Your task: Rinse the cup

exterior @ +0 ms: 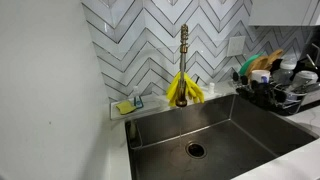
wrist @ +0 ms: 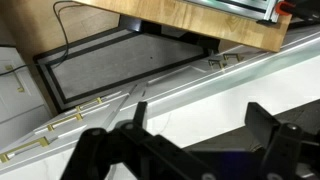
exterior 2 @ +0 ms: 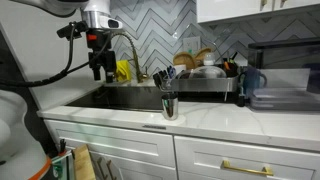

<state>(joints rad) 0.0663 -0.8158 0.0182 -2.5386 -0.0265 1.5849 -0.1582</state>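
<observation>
A shiny metal cup point(exterior 2: 168, 104) stands upright on the white counter at the front edge of the sink point(exterior 2: 120, 97), with dark utensils sticking up behind it. My gripper point(exterior 2: 97, 70) hangs above the sink's far left part, well left of the cup and apart from it. In the wrist view the two black fingers are spread wide with nothing between them point(wrist: 200, 125); the cup does not show there. The cup and the gripper are out of sight in the exterior view that looks straight at the sink basin point(exterior: 215, 130).
A faucet point(exterior: 184, 45) with yellow gloves point(exterior: 185, 90) draped on it stands behind the sink. A full dish rack point(exterior 2: 200, 80) and a blue jug point(exterior 2: 251, 80) sit to the right. A sponge tray point(exterior: 127, 105) sits at the sink's back corner.
</observation>
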